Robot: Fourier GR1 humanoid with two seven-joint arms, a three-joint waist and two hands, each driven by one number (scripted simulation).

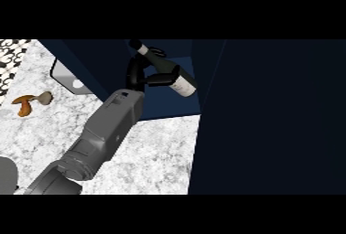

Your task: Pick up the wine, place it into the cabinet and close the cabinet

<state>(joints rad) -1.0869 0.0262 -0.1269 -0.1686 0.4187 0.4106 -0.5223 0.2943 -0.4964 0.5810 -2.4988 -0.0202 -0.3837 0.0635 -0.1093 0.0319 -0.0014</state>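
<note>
A pale marble counter [155,155] is being shown at lower left, a dark blue cabinet [270,114] filling the right. At upper centre the wine bottle [169,71] is being held inside the cabinet opening, fingers of the left hand [145,73] wrapped round it. Releasing and closing are judged outstanding.

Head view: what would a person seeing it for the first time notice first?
First comes the wine bottle, tilted and held up in the dark blue cabinet opening by a black hand whose fingers curl round it. Next, the open cabinet door fills the right side. A brown mushroom lies on the marble counter at far left.
</note>
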